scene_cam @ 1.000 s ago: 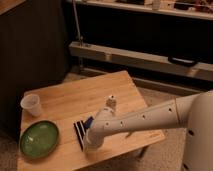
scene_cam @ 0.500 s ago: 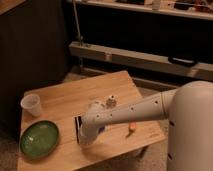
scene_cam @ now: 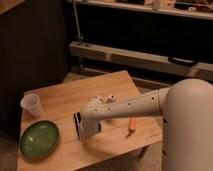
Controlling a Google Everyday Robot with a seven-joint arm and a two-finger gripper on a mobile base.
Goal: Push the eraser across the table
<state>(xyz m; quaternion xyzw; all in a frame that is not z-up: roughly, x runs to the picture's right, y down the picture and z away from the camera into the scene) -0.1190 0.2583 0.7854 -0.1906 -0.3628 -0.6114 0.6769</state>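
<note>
Camera view: a big white arm [scene_cam: 135, 105] reaches in from the right, over the wooden counter [scene_cam: 60, 95]. The gripper [scene_cam: 86, 131] at its end points down near the middle of the counter. It sits on top of the eraser [scene_cam: 77, 120], and only a dark edge peeks out on the side toward the green plate [scene_cam: 39, 139]. I cannot tell if the gripper is spread wide or closed up. A clear cup [scene_cam: 31, 104] stands behind the plate. A small orange thing [scene_cam: 132, 125] lies in front of the arm.
</note>
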